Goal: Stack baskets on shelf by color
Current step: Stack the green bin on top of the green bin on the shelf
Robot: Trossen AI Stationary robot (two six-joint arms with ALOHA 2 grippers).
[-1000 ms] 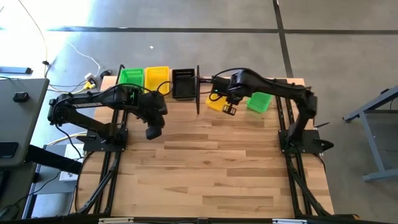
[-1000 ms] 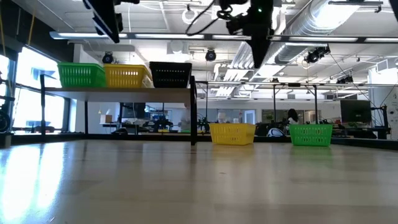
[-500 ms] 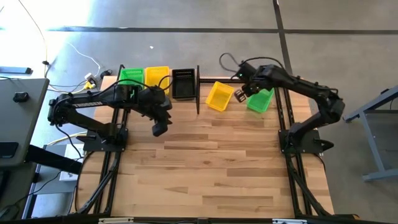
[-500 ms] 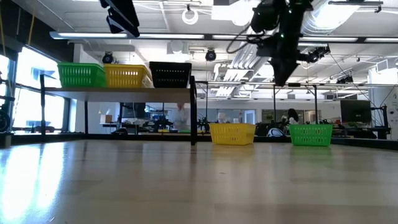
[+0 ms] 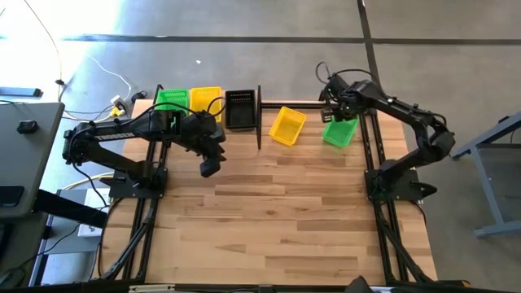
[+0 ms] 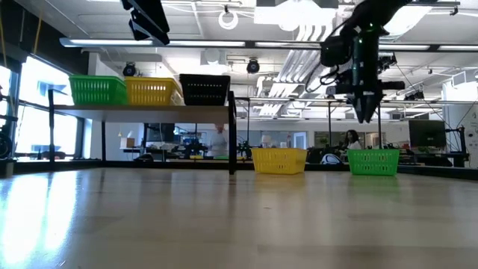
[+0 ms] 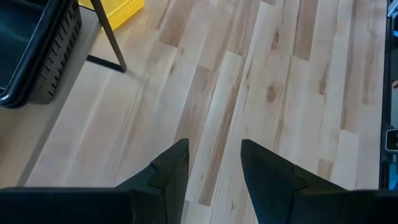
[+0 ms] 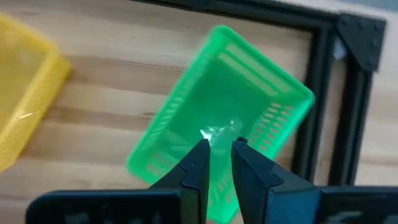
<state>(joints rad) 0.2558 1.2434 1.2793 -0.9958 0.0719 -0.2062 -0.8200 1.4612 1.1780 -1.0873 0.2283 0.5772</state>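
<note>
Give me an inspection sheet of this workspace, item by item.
Surface: light wood table.
Job's things: shelf carries green basket, yellow basket and black basket in a row. Loose yellow basket and loose green basket sit on the table beside it.
Clutter: nothing seen.
Grippers: right pincer hangs over the loose green basket, fingers narrowly apart, empty. Left pincer waits in front of the shelf, open, empty.
Cables: wires on floor beyond the table's far left corner.
Surroundings: grey floor; person far behind.
</note>
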